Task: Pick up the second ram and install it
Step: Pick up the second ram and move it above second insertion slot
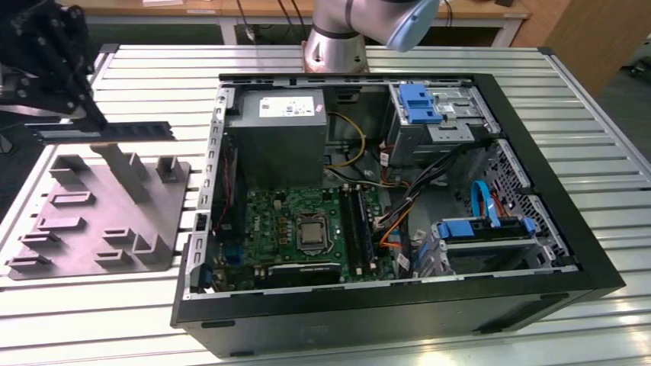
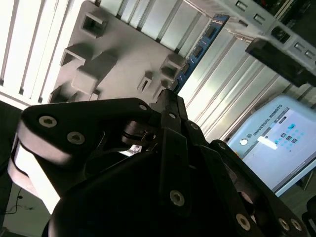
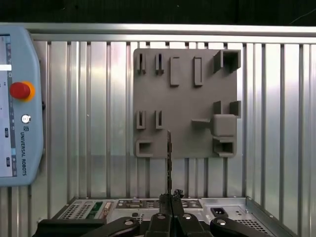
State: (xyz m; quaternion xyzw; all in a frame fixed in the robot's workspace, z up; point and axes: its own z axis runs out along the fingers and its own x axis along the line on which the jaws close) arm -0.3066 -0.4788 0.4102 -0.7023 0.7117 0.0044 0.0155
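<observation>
Now the hand [image 1: 94, 120] is clamped on the second ram [image 1: 127, 130], level above the grey holder tray [image 1: 97, 221] and well apart from the open computer case [image 1: 407, 313], and that thin pinch could let it twist or slip.

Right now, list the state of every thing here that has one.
ram: held in the air, level.
gripper: shut on the ram.
case: on its side, panel off, inside open.
fixture: flat on the table.
</observation>
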